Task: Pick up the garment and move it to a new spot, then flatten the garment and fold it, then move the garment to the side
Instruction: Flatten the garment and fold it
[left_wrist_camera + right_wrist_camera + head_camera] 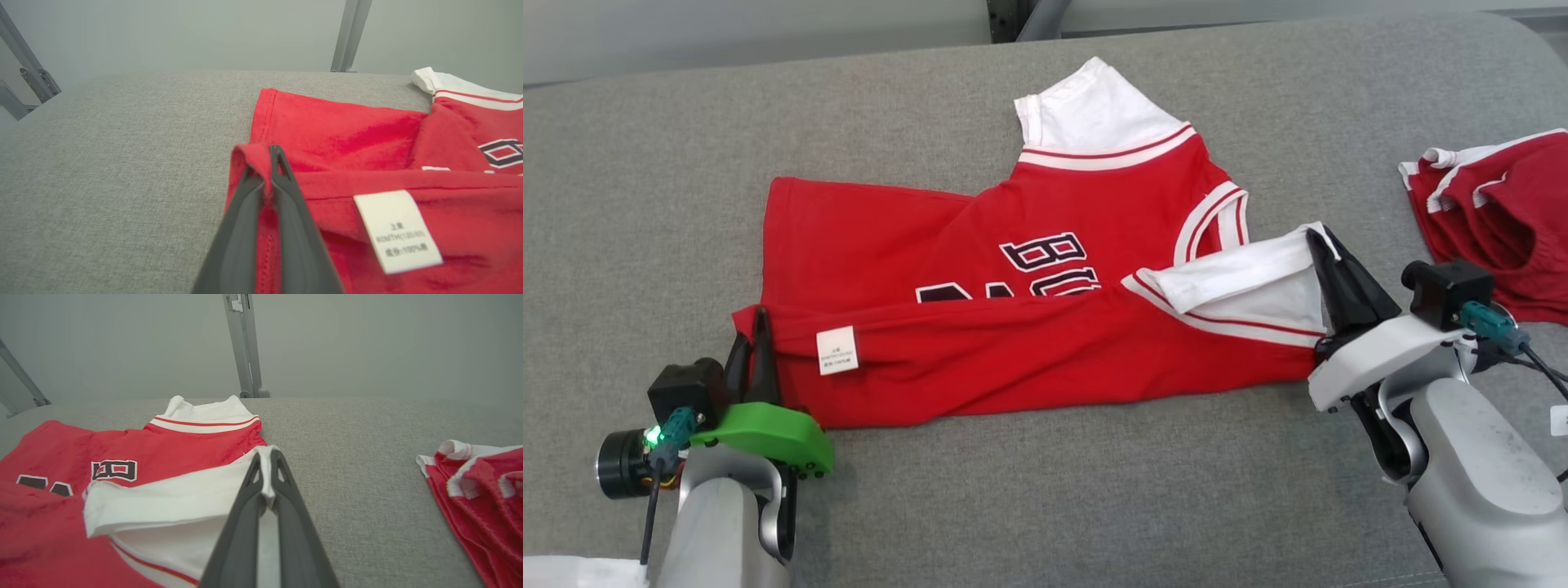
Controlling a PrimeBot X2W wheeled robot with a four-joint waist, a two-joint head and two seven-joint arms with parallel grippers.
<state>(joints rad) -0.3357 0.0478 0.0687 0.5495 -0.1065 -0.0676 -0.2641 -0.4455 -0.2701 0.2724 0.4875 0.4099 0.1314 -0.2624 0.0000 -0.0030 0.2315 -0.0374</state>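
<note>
Red jersey garment [1013, 245] is lying spread across the grey woven-fabric desk [1045, 506], roughly centre, hem end twd the robot's left and collar end twd the right. Its knit is looking soft and matte, w/ white ribbed trim carrying thin red stripes and black block letters edged in white on the chest. Near long edge is lying doubled over the body as a band, covering the lower part of the letters and showing a white rectangular care label [398, 230] w/ small printed text. One white sleeve [1094, 106] is pointing away at the far side. The other white sleeve is lying turned up over the near band. Left end effector [263, 163] is clenched on the red hem corner at the garment's left end, cloth pinched btwn the two dark tapered fingers. The pale forearm and green wrist cover are sitting low at the lower left, fingers pointing away from the robot. Right end effector [265, 457] is gripping the white sleeve edge, fabric wrapping over the fingertips. Its white wrist housing is at the lower right, fingers angling up and inward. A second red-and-white cloth pile [1503, 220] is lying crumpled at the desk's right edge, apart from the garment.
</note>
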